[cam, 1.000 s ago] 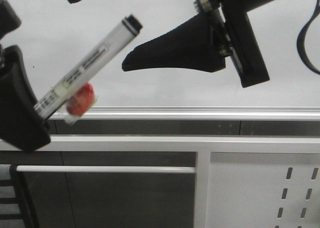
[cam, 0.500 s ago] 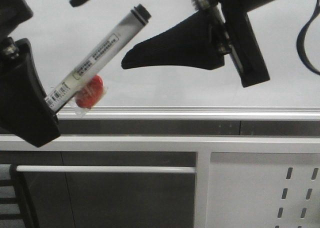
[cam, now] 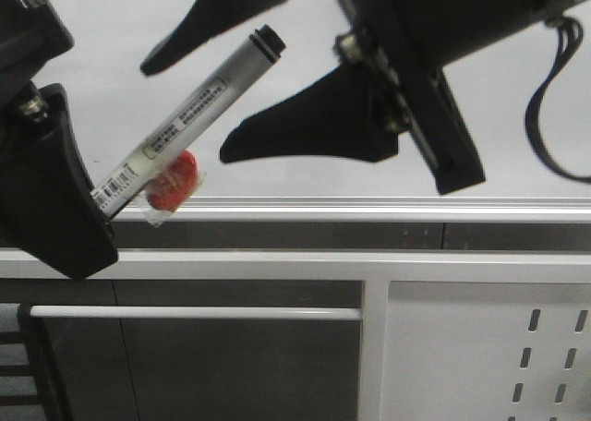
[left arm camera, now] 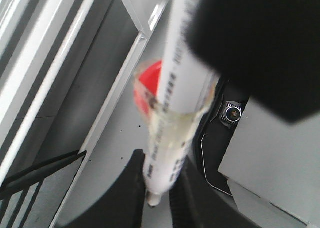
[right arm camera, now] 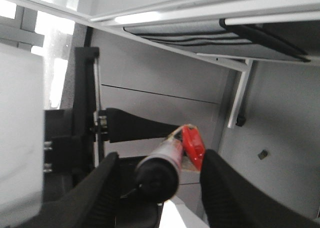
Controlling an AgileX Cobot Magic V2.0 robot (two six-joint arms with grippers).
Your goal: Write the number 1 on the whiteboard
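Left gripper [cam: 69, 213] clamped on marker pen [cam: 189, 116] – tilted, black cap end [cam: 268, 39] up, red tag [cam: 174, 181] taped on. Right gripper [cam: 199, 93] spread wide, straddling the cap without contact; right wrist view confirms. Whiteboard [cam: 517, 162] behind both – no number 1 visible.

**Items in view**

A white marker pen [cam: 189, 116] with a black end and a printed label is held tilted in the left gripper, its black end pointing up and to the right. A red tag [cam: 174, 181] in clear wrapping is hanging against its lower barrel. Below, a white perforated metal frame panel [cam: 489, 347] is standing at lower right, with a white horizontal bar [cam: 194, 312] running leftward from it.
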